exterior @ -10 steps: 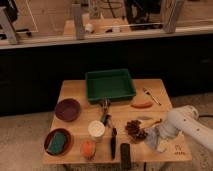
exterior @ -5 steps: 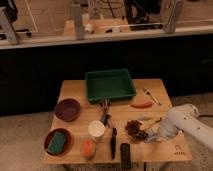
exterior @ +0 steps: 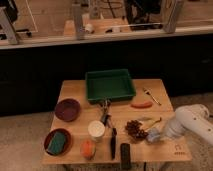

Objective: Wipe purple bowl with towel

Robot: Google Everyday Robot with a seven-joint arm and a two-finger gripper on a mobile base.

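One hand, at the lower right of the frame, is pinched together on the single towel on the bench; two bowls sit at the left; the purple bowl is well apart from the towel; the reddish-brown bowl below it holds one green sponge.

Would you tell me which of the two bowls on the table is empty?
The purple bowl, at the left edge; the reddish-brown bowl nearer the front holds a green sponge. The gripper is far right, at the towel.
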